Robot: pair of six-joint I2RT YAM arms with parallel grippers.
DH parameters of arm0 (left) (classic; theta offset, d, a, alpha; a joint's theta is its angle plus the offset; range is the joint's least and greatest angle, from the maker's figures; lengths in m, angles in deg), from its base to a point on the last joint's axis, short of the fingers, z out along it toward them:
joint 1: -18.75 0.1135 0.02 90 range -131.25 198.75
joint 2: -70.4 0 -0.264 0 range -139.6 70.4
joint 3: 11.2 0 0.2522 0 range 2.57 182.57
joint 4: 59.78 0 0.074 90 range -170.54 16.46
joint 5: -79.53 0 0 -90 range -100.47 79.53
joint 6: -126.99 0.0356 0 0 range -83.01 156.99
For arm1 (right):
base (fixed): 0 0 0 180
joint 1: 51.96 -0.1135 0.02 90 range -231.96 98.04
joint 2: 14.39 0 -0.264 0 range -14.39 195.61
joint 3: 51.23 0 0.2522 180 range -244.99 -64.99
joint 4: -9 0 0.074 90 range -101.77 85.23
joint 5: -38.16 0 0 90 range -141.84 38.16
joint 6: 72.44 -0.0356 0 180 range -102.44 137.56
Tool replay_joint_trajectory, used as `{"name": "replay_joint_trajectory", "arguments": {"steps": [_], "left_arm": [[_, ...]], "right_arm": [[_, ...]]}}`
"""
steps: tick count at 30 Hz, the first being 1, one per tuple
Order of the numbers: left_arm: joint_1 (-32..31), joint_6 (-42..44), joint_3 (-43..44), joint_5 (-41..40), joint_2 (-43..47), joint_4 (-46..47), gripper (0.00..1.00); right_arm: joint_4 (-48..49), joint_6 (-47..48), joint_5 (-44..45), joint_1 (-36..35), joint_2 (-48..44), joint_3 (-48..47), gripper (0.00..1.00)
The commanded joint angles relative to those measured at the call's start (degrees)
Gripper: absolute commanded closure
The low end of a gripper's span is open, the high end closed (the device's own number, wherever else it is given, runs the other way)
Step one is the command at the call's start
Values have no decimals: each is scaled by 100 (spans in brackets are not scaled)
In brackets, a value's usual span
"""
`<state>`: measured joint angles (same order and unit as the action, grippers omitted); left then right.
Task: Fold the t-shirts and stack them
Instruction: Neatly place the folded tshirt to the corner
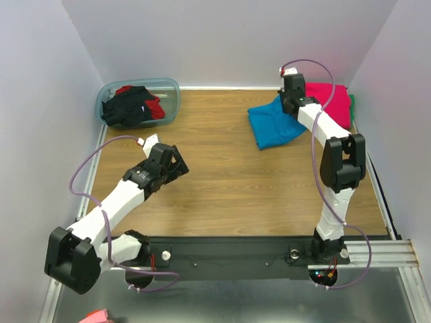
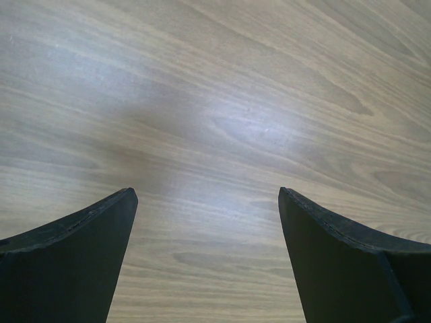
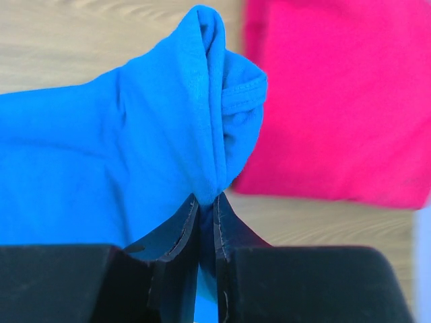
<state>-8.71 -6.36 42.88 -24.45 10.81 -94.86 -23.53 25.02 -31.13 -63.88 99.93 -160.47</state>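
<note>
Clamping right gripper (image 3: 205, 200) on bunched fold of soft, floppy turquoise-blue cloth t-shirt (image 3: 121, 148), holding left gripper (image 2: 205, 195) wide apart.

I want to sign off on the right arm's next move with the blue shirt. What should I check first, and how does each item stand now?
1. Right pincer shut on the turquoise-blue shirt: ok, cloth is pinched between the fingers.
2. Grip takes every folded layer: cannot tell, only a bunched edge shows.
3. Magenta-pink shirt lies flat beside it: ok.
4. Left pincer open and clear of cloth: ok, it hangs over bare table.
5. All shirts folded: not ok, the black shirt and red shirt lie bunched in the tub.
</note>
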Motion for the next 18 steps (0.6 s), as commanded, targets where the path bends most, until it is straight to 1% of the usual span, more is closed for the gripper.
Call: {"name": "replay_joint_trajectory", "arguments": {"steps": [1,3,5,8,15,18], "left_arm": [[66,274,512,-254,-315,172,2],[83,319,687,-324,-561,172,2],[118,380,837,-351,-798,172,2],[180,468,943,-334,-1018,234,2],[355,609,1355,-325,-1677,190,2],[417,583,1435,-299,-1810,146,2]], "right_arm": [[101,948,276,313,327,-795,100],[101,1230,319,392,485,-1225,100],[92,1502,599,462,783,-1542,100],[92,1644,768,542,1047,-1982,100],[101,1451,417,718,1092,-2536,100],[92,1442,478,744,1040,-2755,100]]}}
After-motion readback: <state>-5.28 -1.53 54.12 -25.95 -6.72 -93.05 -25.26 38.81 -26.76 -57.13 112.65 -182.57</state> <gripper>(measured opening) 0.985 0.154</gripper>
